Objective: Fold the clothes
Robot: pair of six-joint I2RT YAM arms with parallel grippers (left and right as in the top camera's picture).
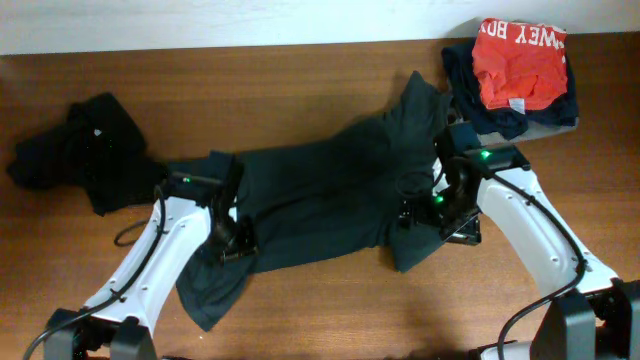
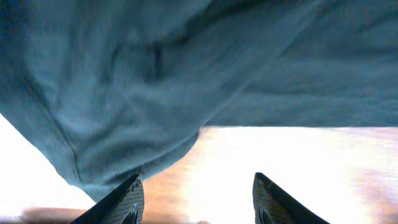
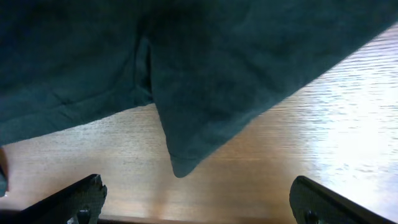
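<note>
A dark green T-shirt (image 1: 320, 195) lies spread across the middle of the wooden table, one sleeve toward the back right, another corner hanging to the front left. My left gripper (image 1: 228, 240) is open and empty over the shirt's left part; in the left wrist view (image 2: 196, 202) the cloth (image 2: 155, 81) lies just ahead of the fingers. My right gripper (image 1: 420, 210) is open and empty at the shirt's right edge; in the right wrist view (image 3: 196, 199) a pointed corner of cloth (image 3: 205, 118) lies ahead on bare wood. A second black shirt (image 1: 85, 150) lies crumpled at the far left.
A pile of folded clothes, an orange shirt with white lettering (image 1: 520, 60) on dark garments, sits at the back right corner. A white wall edge runs along the back of the table (image 1: 300, 320).
</note>
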